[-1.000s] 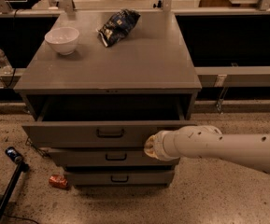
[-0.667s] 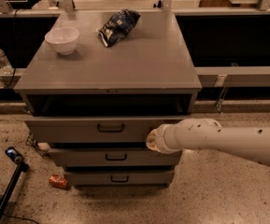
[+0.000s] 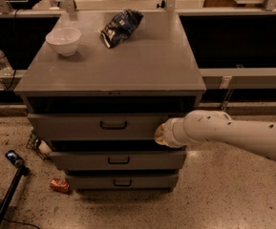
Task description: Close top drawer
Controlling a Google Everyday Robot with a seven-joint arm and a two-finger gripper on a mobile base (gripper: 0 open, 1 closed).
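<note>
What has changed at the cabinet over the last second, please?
The top drawer has slid further into the cabinet, pushed by the gripper, which has moved forward against the right of its front. A dark gap shows it is not fully shut. The white bowl, the snack bag and the two lower drawers stayed put.

Dimly lit from above: brightest on cabinet (image 3: 128,66) top, black shadow beneath it, gripper (image 3: 162,134) pale against cabinet's top drawer (image 3: 75,126) front.

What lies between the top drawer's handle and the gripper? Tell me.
Only bare panel of the top drawer, in the camera view; the gripper is at its front.
</note>
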